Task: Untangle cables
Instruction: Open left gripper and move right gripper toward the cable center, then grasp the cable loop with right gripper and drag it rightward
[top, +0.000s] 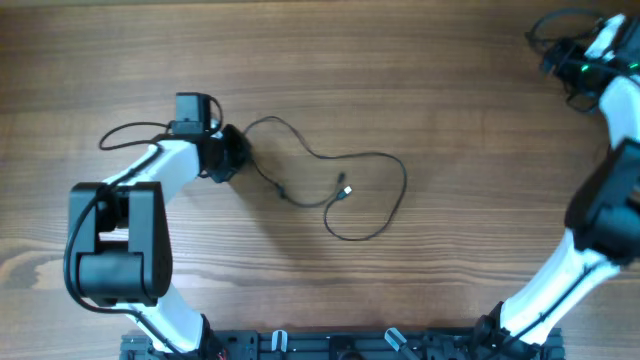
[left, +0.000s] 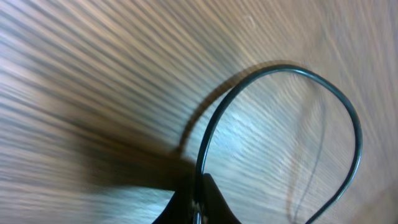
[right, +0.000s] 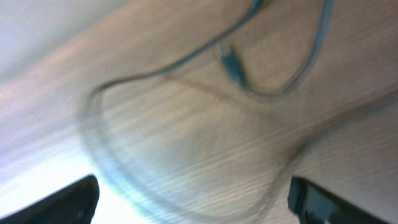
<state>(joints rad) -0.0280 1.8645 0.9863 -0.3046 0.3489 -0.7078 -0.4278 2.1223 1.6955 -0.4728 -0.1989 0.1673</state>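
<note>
Left fingers (left: 217, 210) pinch one cable (left: 287, 67) shut; right fingers (right: 62, 202) gape empty. Best draw that strand out slowly.

- The table (top: 420, 90) was wood, with fine straight grain and a smooth, low-sheen finish.
- The cable (left: 286, 67) lying on the table had a thin black sheath, smooth and slightly glossy, like plastic or rubber.
- Above the table, the left arm (top: 165, 165) wore smooth, glossy white plastic shells; its joints were matt black.
- Close over the table, the left gripper (left: 198, 190) looked like matt black plastic.
</note>
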